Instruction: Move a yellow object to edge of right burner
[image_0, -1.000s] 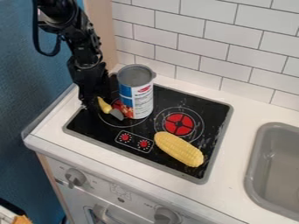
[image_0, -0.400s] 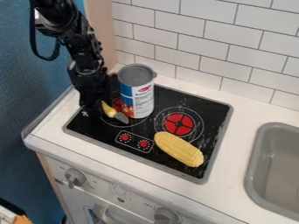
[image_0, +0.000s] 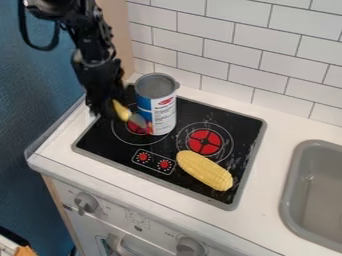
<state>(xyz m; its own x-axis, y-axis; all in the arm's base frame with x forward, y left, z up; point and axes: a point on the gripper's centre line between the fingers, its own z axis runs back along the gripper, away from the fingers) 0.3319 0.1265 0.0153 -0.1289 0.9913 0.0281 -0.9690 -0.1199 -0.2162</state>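
While the can stands upright, the gripper holds a yellow toy beside it.
Its jaws are closed on the toy; I can't tell what's inside the can.

The robot arm is black nearly all over, built of chunky, knobbly segments with uneven edges. At its upper end, above and to the left of the can, bulky rounded housings carry pale glints. A thick, smooth black cable bows out in a loop on the side away from the can. Just left of the can, the gripper is black too, its finer detail blurred.
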